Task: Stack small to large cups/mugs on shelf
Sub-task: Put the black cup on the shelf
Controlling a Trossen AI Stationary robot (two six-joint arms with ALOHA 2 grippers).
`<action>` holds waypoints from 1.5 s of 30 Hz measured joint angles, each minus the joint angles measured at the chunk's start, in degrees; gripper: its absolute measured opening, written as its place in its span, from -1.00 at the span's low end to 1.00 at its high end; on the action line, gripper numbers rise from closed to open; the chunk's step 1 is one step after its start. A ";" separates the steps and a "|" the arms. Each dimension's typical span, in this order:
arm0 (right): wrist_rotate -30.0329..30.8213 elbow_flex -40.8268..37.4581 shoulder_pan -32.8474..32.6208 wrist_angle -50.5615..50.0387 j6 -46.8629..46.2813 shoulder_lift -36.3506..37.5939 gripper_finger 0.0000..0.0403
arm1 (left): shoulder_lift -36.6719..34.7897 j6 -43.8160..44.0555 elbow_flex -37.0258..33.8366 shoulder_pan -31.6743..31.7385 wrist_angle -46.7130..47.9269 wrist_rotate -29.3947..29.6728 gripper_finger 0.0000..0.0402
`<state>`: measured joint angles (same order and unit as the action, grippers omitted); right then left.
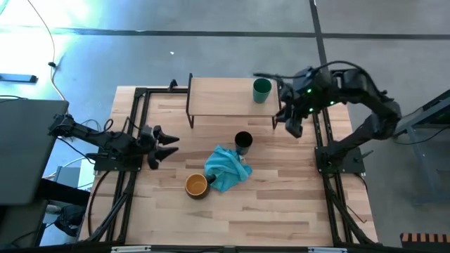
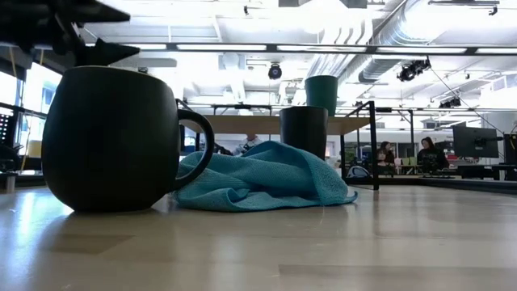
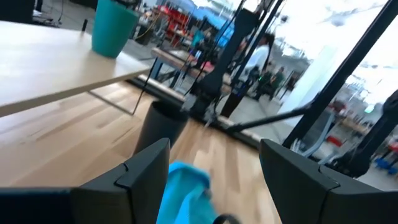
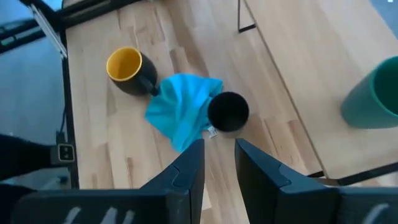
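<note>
The green cup [image 1: 261, 89] stands upright on the shelf [image 1: 221, 100], near its right end. On the table in front of the shelf, the black cup [image 1: 243, 142] stands at the far edge of the teal cloth [image 1: 226, 169]. The dark mug [image 1: 197, 185], yellow inside, stands upright at the cloth's near left side. My left gripper [image 1: 166, 145] is open, raised over the table's left, pointing toward the cups. My right gripper [image 1: 294, 126] hovers by the shelf's right end with its fingers a little apart, and its wrist view looks down on the black cup [image 4: 227, 112] and the mug [image 4: 127, 68].
The crumpled teal cloth [image 2: 266, 178] lies between the mug [image 2: 113, 137] and the black cup [image 2: 304, 129], touching the mug's handle. Black frame rails run along the table's left [image 1: 130, 140] and right [image 1: 325, 140] sides. Bare wood lies in the table's near half.
</note>
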<state>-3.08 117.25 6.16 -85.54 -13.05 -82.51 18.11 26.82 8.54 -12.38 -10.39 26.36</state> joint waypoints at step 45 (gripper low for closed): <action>13.51 -31.89 -3.11 21.20 -40.06 -8.32 -0.74 | 0.09 3.58 0.00 -0.02 4.46 -1.91 0.18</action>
<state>10.43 85.36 3.05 -64.33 -53.10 -90.83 18.20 30.39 8.54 -12.40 -5.93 24.45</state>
